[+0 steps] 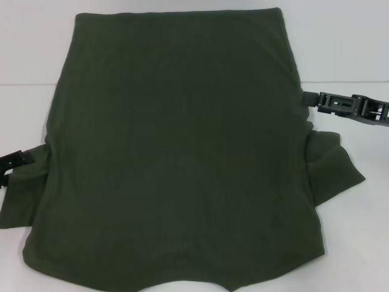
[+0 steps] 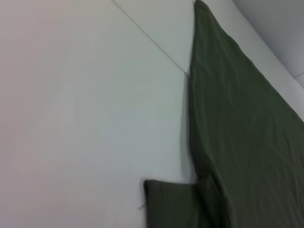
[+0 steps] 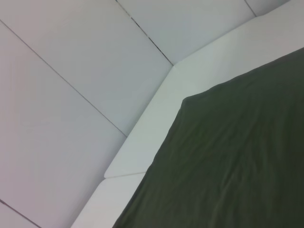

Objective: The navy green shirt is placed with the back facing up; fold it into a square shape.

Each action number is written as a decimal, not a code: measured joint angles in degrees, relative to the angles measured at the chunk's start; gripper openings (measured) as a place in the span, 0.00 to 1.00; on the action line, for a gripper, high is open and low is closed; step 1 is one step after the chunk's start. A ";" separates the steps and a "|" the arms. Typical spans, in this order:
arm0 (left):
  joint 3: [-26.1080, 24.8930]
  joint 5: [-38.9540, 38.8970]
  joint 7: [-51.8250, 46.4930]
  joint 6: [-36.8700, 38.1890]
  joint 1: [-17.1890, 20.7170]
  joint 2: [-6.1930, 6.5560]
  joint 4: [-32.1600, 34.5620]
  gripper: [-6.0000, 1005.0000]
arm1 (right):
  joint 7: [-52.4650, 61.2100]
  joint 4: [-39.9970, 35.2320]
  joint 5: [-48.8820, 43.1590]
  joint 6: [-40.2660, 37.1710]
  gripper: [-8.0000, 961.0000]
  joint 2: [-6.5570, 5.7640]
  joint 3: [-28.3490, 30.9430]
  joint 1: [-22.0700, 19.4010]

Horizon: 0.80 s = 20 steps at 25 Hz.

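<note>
The navy green shirt [image 1: 176,152] lies spread flat on the white table, plain side up, its collar end toward me and its hem at the far side. A short sleeve sticks out on each side. My left gripper [image 1: 12,162] is low at the table's left edge, touching the tip of the left sleeve [image 1: 23,194]. My right gripper [image 1: 313,98] reaches in from the right and hovers over the shirt's right edge just above the right sleeve [image 1: 333,167]. In the left wrist view the shirt [image 2: 242,123] shows its side edge and a sleeve corner. The right wrist view shows a far corner of the shirt [image 3: 228,156].
The white table [image 1: 352,48] runs beyond the shirt on the far, left and right sides. A thin seam [image 2: 152,40] crosses the tabletop. White wall panels [image 3: 71,71] stand behind the table's far edge.
</note>
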 joint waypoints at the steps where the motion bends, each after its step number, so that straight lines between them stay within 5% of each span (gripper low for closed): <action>1: 0.01 0.01 -0.01 0.08 0.00 0.00 -0.03 0.87 | -0.02 0.00 0.01 -0.09 0.90 0.00 0.18 0.00; 8: 0.04 0.47 -0.80 0.49 0.09 0.23 0.44 0.78 | -0.12 0.00 0.03 -0.26 0.89 0.00 0.91 -0.38; 20: -0.12 3.80 -1.59 0.16 -0.97 0.01 0.71 0.29 | -0.12 0.00 0.11 -0.61 0.89 0.00 1.71 -0.60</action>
